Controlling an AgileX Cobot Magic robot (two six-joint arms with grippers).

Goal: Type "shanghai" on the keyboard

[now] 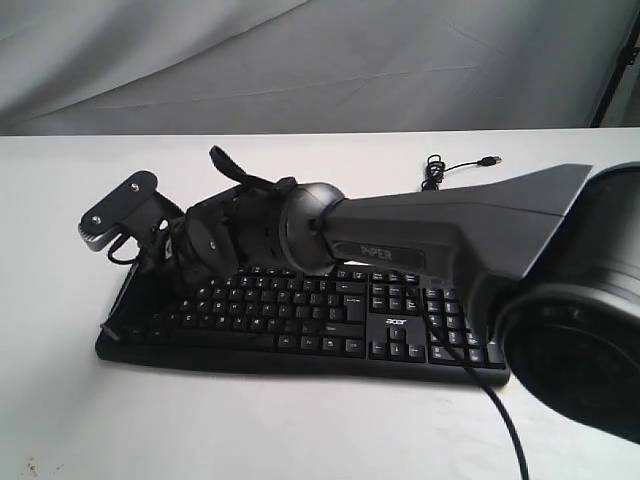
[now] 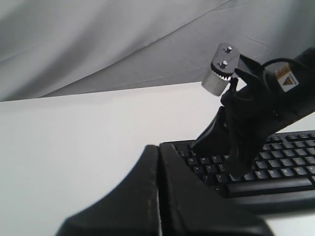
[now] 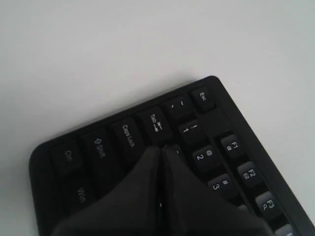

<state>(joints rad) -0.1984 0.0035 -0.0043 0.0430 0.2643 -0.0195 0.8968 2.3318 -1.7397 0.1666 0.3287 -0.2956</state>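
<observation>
aiming our right gripper point(image 3: 161, 150), pinched to a point beside the tab key point(image 3: 156, 123) of the acer keyboard point(image 1: 300, 310), we must strike one key squarely; left gripper point(image 2: 158, 151) likewise pinched.

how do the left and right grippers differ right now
The black right gripper points its tips down onto the wide black plastic keyboard beside the Tab key; the black left gripper sits off the keyboard's end, over the white table. The right one seems to touch keys; the left touches none. Both are shut.
</observation>
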